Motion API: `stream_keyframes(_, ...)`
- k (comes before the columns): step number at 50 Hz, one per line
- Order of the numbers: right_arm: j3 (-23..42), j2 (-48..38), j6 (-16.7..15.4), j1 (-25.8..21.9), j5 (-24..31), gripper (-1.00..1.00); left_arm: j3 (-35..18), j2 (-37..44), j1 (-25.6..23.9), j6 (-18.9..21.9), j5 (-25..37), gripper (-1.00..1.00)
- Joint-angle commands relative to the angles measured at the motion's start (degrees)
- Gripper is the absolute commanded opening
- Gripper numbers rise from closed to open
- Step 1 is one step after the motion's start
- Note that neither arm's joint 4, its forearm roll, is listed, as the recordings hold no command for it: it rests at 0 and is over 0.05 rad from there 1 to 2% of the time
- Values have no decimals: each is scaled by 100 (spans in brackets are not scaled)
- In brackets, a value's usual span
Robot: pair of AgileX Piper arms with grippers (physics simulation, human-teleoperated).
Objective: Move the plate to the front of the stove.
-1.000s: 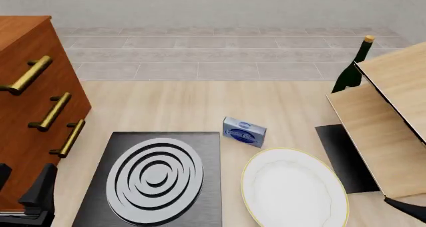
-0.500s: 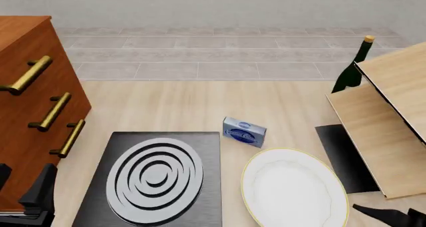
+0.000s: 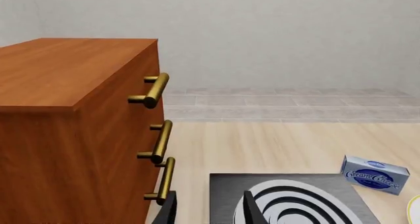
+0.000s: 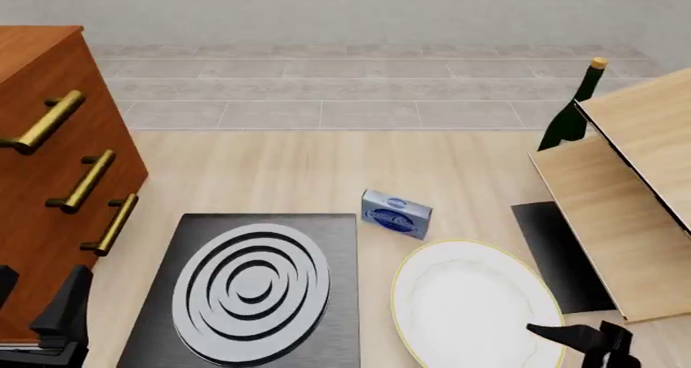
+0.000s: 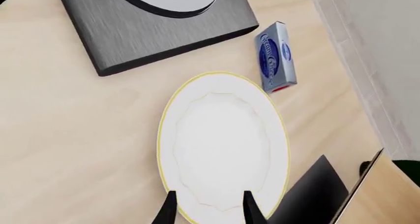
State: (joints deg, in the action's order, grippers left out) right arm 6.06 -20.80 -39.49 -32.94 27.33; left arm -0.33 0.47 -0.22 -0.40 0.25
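The right tool [image 4: 583, 340] has come in from the lower right corner over the last second and now hangs over the near right edge of the plate [image 4: 475, 307], fingers spread and holding nothing. The plate lies flat on the table [image 4: 313, 166] just right of the stove [image 4: 254, 283], apart from it, with the cream cheese box [image 4: 397, 213] beyond the gap between them. This looks like the approach to a grasp. The left tool [image 3: 206, 211] sits released at the stove's left edge, beside the wooden drawer cabinet [image 4: 48, 166].
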Motion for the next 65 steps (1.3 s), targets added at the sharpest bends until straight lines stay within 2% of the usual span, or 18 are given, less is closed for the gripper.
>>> stream_keyframes(1, -56, -718, 180, -282, -661, 100, -1, 0, 1, -1, 2, 100)
stream_keyframes(12, -61, -1512, 350, -549, -1345, 100, -1, 0, -1, 1, 1, 100)
stream_keyframes(16, -49, -1616, 364, -597, -1433, 100, -1, 2, 1, -2, 2, 100)
stream_keyframes(17, -54, -1638, 364, -602, -1455, 100, 6, 131, 129, -67, -74, 100)
stream_keyframes(25, -26, -2106, 457, -766, -1837, 100, 28, 604, 194, -150, -487, 100)
stream_keyframes(29, -20, -2300, 506, -825, -2000, 100, 15, 275, 168, 17, -304, 100)
stream_keyframes(50, 49, -3601, 827, -1140, -3053, 100, 22, 293, 173, -3, -310, 100)
stream_keyframes(59, -64, -4018, 795, -1037, -3520, 100, 27, 335, 173, -2, -358, 100)
stream_keyframes(65, -86, -4316, 890, -1047, -3783, 100, 13, 273, 172, -1, -282, 100)
